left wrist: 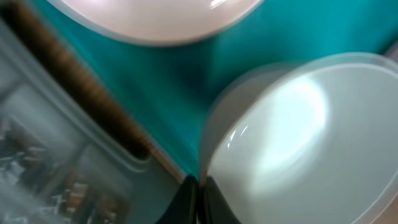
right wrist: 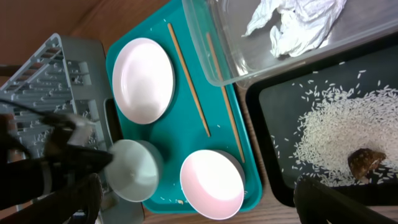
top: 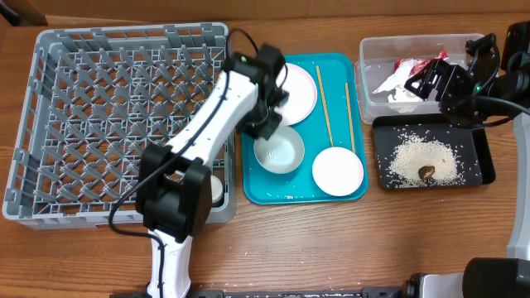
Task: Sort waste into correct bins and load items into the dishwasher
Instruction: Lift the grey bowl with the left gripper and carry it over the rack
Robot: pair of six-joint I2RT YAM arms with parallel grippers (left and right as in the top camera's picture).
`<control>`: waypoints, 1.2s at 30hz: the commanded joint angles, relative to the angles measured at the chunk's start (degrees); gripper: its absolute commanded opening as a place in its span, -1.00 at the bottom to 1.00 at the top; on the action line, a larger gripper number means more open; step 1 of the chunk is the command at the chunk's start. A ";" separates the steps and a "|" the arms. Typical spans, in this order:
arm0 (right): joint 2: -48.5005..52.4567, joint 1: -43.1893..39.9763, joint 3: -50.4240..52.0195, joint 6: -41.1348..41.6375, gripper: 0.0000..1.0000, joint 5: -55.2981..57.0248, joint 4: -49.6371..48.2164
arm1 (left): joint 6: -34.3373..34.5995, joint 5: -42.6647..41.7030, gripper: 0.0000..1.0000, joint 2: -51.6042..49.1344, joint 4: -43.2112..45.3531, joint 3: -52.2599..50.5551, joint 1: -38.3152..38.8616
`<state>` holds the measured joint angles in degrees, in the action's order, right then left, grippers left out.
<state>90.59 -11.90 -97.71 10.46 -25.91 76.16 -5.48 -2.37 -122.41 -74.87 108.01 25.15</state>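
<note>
My left gripper (top: 267, 128) (left wrist: 200, 185) is shut on the rim of a white bowl (top: 280, 152) (left wrist: 298, 143) (right wrist: 134, 169) at the left side of the teal tray (top: 258, 192). A round plate (top: 295, 91) (right wrist: 143, 79), a second bowl (top: 338, 171) (right wrist: 211, 183) and two chopsticks (top: 325, 112) (right wrist: 188, 79) also lie on that tray. The grey rack (top: 108, 108) stands to the left, a small cup (top: 217, 189) in its near right corner. My right gripper (right wrist: 199, 199) (top: 426, 81) hangs open and empty above the bins.
The clear tub (top: 368, 50) (right wrist: 249, 68) holds a red-and-white wrapper (top: 411, 64) and a crumpled napkin (top: 396, 84) (right wrist: 298, 25). The black tray (top: 484, 170) (right wrist: 273, 112) holds rice (top: 422, 159) (right wrist: 336, 130) and a brown lump (top: 427, 173) (right wrist: 367, 162). A few grains lie on the teal tray's near edge.
</note>
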 commanded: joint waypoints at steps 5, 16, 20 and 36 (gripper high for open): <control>-0.04 0.26 0.26 -0.48 1.00 0.39 -0.70 | 6.84 -0.20 -0.92 1.20 -17.40 33.46 -5.73; -0.04 0.26 0.26 -0.48 1.00 0.42 -1.03 | 20.24 33.35 -0.92 0.79 -17.35 47.10 -12.66; -0.04 0.26 0.26 -0.46 1.00 0.39 -1.03 | 28.96 45.81 -0.92 0.79 -15.56 43.76 -12.37; -0.04 0.26 0.26 -0.48 1.00 0.39 -1.03 | 42.53 76.85 -0.92 0.79 7.82 15.69 -7.26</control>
<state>90.59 -11.90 -97.58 10.46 -25.87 75.48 34.17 65.34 -121.84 -70.39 128.09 16.27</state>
